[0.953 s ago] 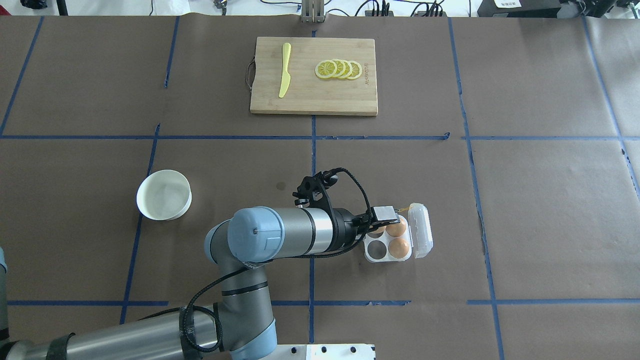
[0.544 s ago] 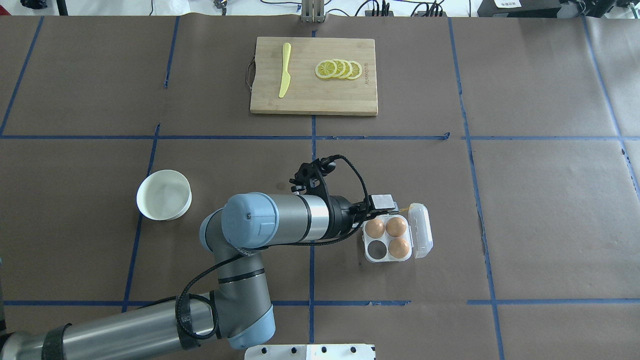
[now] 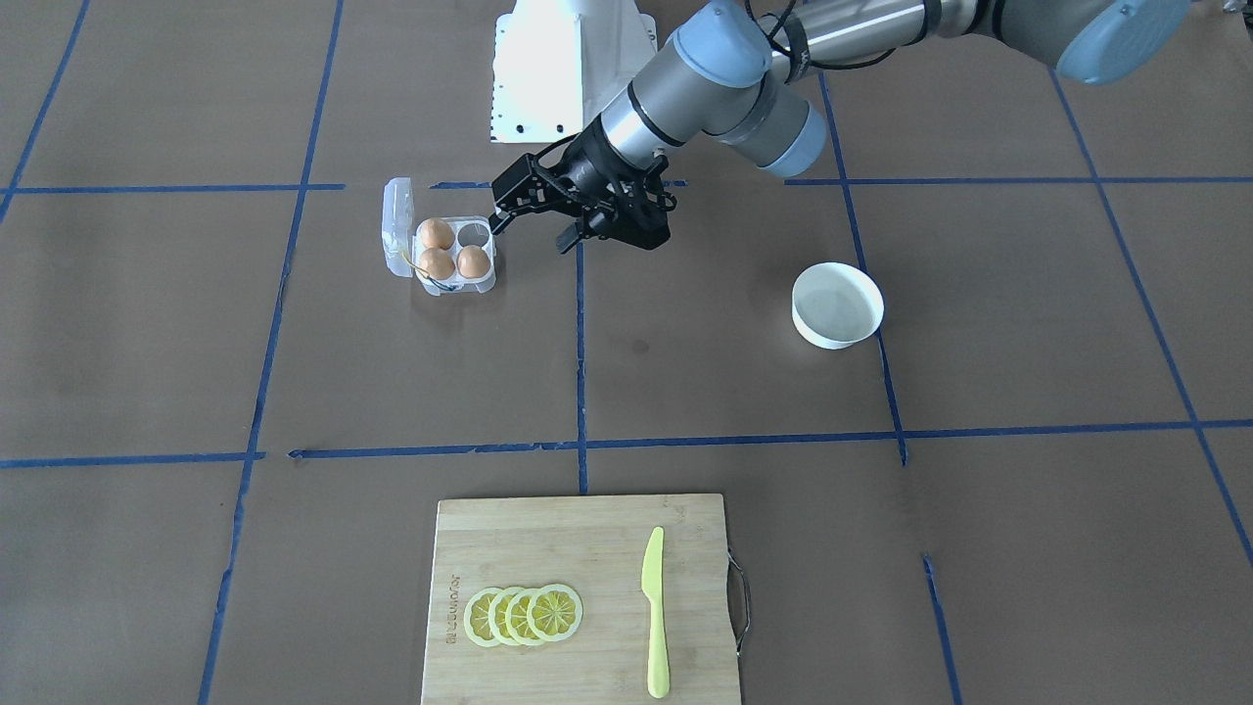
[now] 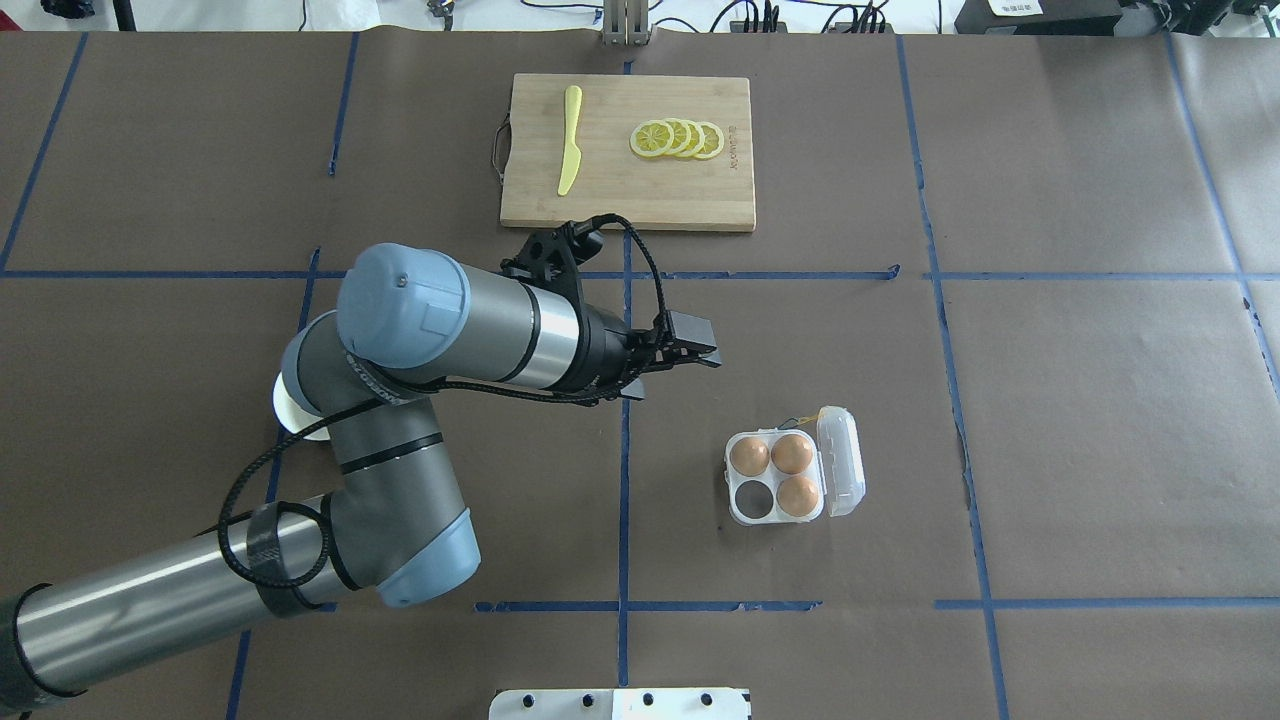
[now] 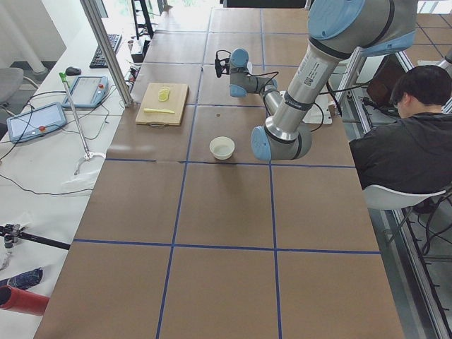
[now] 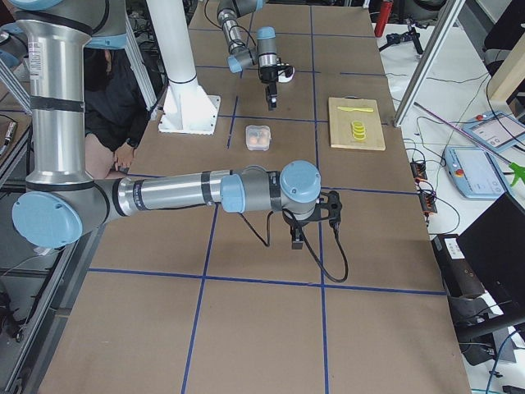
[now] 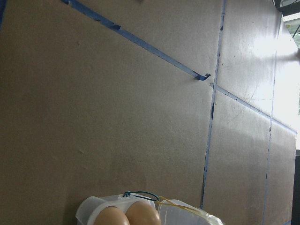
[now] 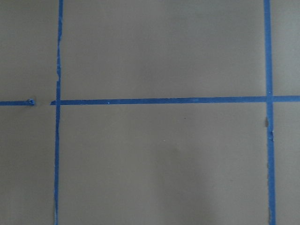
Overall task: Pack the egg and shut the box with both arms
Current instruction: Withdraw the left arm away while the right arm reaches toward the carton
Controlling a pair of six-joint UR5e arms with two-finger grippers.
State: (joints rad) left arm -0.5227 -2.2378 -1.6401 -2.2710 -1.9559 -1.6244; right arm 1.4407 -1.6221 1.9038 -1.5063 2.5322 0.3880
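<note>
The eggs (image 4: 792, 453), three smooth orange-brown ovals, sat in three of the four round cells of the box (image 4: 775, 476). The box was a small clear plastic carton with rounded corners. Its fourth cell, the near one on the robot's left, was empty. The lid (image 4: 842, 462), a glossy translucent shell, stood open along the box's right side. A thin yellow strand (image 4: 812, 413) curled off the far corner.

The box lay on the table (image 4: 1100, 420), which was covered in matte brown paper marked off by strips of blue tape (image 4: 625, 520). It sat just right of the centre strip, in the robot's half.

The left gripper (image 4: 668, 368) hung above the paper, apart from the box and to its far left. Its black angular fingers were spread with nothing between them. The left arm (image 4: 470, 325) was a silver-grey tube with light-blue caps, and a black braided cable looped round it. Its wrist camera caught only the box's edge and two egg tops.

The right gripper (image 6: 295, 236) showed only in the right-side view. It pointed down over bare paper, well apart from the box, and its jaws stood wide open.

A round white bowl (image 3: 837, 305) sat on the left arm's side. At the far edge lay a pale wooden board (image 4: 628, 190). It carried a flat yellow knife (image 4: 569, 140) and a fanned row of lemon slices (image 4: 678, 138).
</note>
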